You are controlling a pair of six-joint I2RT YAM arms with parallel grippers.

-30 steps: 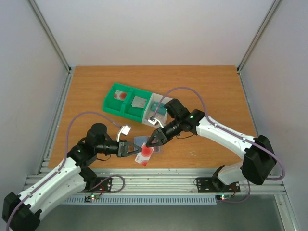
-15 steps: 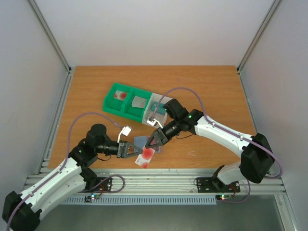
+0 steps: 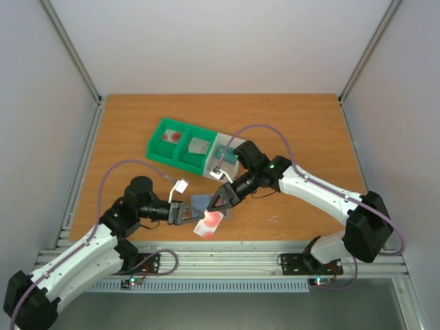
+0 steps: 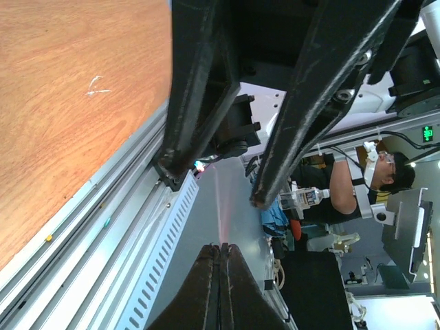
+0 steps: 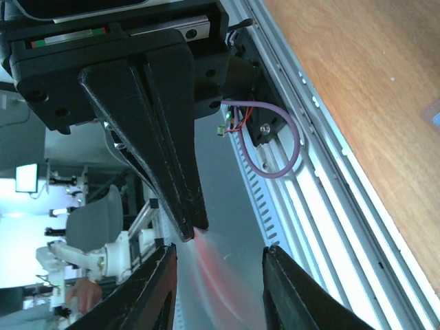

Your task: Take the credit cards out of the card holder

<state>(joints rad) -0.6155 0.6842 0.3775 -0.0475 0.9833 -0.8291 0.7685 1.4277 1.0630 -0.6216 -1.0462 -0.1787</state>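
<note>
Now L gripper (image 3: 187,214) clamped shut on red-patch credit card (image 3: 209,222); R gripper (image 3: 217,203) jaws apart astride it. Risk: uneven pull bends card, or drops it onto card holder (image 3: 197,201).

Two grippers (image 3: 194,216) (image 3: 216,203), one card holder (image 3: 200,201), one tray (image 3: 155,146)

White credit card (image 3: 208,223) with a red-pink patch, pinched at one edge in the closed left hand (image 3: 194,215) and slanting out from it toward the front. Far end free, near end set between the right hand's parted fingers, not clearly touched by either. Edge-on and thin as a pinkish line from the left wrist. Slate-blue card holder (image 3: 199,201) flat on the tabletop (image 3: 137,137), just behind the card, partly under both hands.
</note>
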